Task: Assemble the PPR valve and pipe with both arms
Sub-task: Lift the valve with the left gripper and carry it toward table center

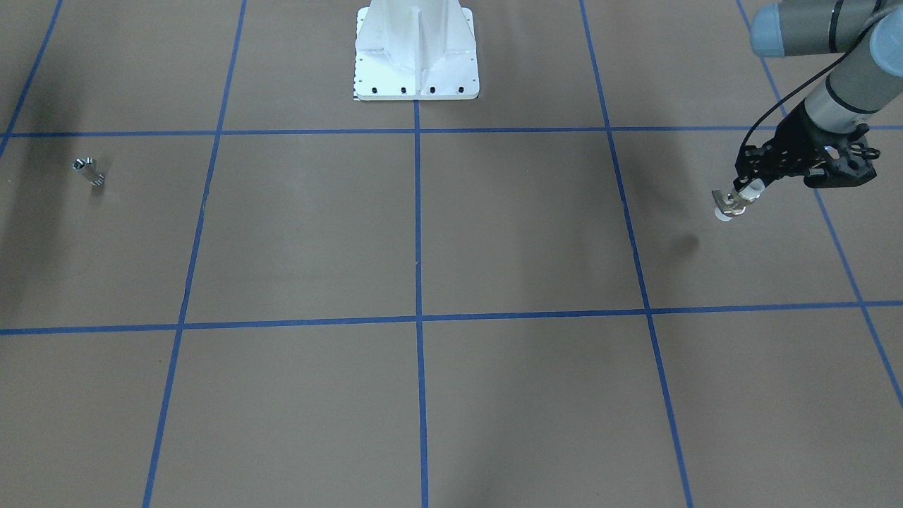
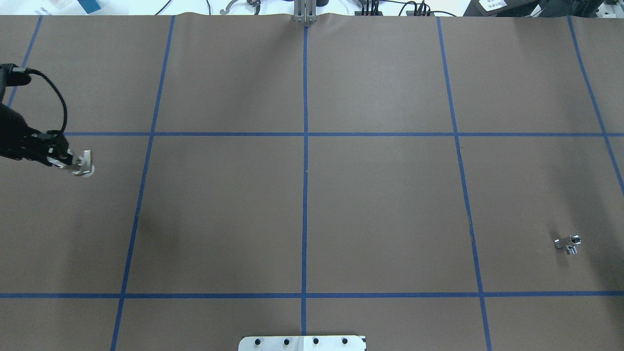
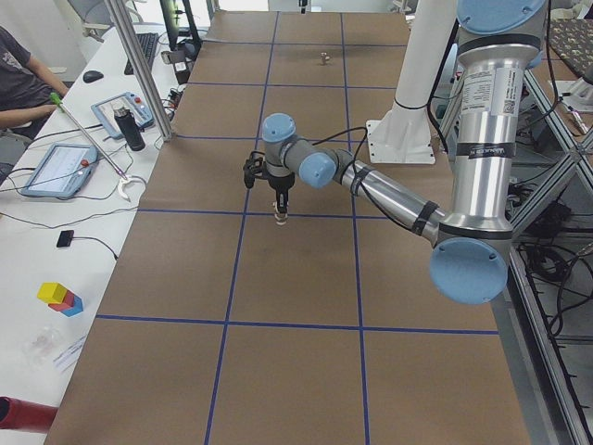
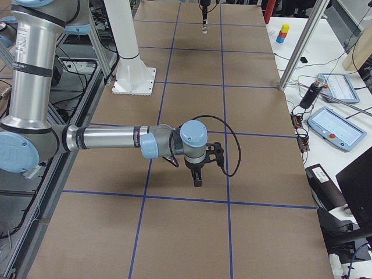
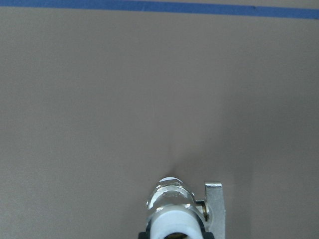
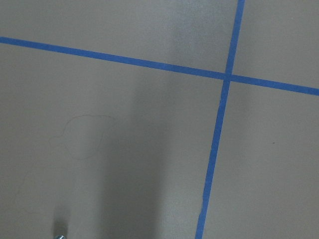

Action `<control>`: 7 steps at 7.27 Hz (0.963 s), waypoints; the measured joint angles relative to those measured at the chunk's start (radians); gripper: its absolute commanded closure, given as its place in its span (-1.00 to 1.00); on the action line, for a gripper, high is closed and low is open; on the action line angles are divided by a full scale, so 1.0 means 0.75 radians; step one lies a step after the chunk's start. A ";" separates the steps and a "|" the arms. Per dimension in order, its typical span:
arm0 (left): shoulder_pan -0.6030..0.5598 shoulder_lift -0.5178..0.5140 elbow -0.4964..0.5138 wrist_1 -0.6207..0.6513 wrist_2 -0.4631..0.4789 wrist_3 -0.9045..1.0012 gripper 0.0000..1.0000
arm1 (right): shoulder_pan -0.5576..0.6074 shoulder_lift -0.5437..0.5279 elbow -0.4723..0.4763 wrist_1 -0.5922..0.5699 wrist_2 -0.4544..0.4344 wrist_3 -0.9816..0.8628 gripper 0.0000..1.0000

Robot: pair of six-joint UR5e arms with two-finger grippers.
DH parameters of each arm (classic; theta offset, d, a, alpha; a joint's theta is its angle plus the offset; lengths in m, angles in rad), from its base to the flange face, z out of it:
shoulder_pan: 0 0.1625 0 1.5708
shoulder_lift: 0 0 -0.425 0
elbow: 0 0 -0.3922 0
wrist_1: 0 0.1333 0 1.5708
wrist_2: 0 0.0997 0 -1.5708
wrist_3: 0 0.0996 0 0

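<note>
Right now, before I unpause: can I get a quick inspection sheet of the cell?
Surface: brown table cover with a blue tape grid, lying flat.
Job's things: PPR valve held off the table by the left gripper; pipe lying alone on the robot's right side.
Clutter: coloured blocks and a black bottle on the side bench.
Grippers: left gripper shut on the PPR valve; right gripper hangs above the table, open or shut cannot be told.
Cables: black cable loops at the left wrist; another cable loops at the right wrist.
Surroundings: white pedestal; operator seated by tablets.
</note>
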 measured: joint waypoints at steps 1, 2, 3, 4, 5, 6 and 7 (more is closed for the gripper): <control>0.091 -0.105 -0.014 0.033 0.025 -0.134 1.00 | -0.003 0.000 0.000 0.000 0.000 0.000 -1.00; 0.224 -0.234 -0.001 0.063 0.093 -0.290 1.00 | -0.008 0.000 -0.001 -0.001 0.000 0.000 -1.00; 0.351 -0.423 0.065 0.140 0.172 -0.411 1.00 | -0.015 0.000 -0.002 -0.002 0.000 0.000 -1.00; 0.439 -0.622 0.167 0.233 0.224 -0.497 1.00 | -0.018 -0.001 -0.007 -0.002 0.000 0.001 -1.00; 0.500 -0.754 0.253 0.287 0.264 -0.569 1.00 | -0.020 -0.001 -0.016 -0.001 0.000 0.001 -1.00; 0.547 -0.834 0.323 0.307 0.304 -0.603 1.00 | -0.021 -0.001 -0.021 0.000 -0.001 0.001 -1.00; 0.586 -0.912 0.409 0.313 0.337 -0.618 1.00 | -0.021 0.000 -0.023 0.001 -0.001 0.001 -1.00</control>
